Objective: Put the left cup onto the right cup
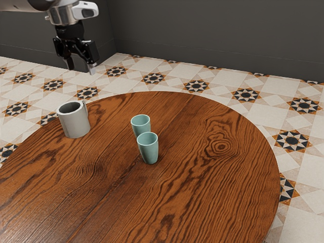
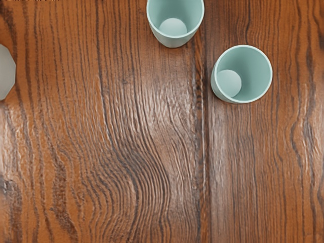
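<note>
Two small teal cups stand upright and empty near the middle of the round wooden table (image 1: 207,172). In the exterior view one cup (image 1: 140,124) is farther back and slightly left, and the other cup (image 1: 147,147) stands just in front of it, a small gap between them. My gripper (image 1: 79,67) hangs high above the table's far left edge, well away from both cups, open and holding nothing. The wrist view looks straight down into both cups (image 2: 175,20) (image 2: 242,74), side by side on the wood.
A grey mug (image 1: 74,119) stands on the table's left side in the exterior view; its rim (image 2: 5,71) shows in the wrist view. Bare wood (image 2: 126,152) lies under my hand. Patterned floor tiles (image 1: 243,91) surround the table.
</note>
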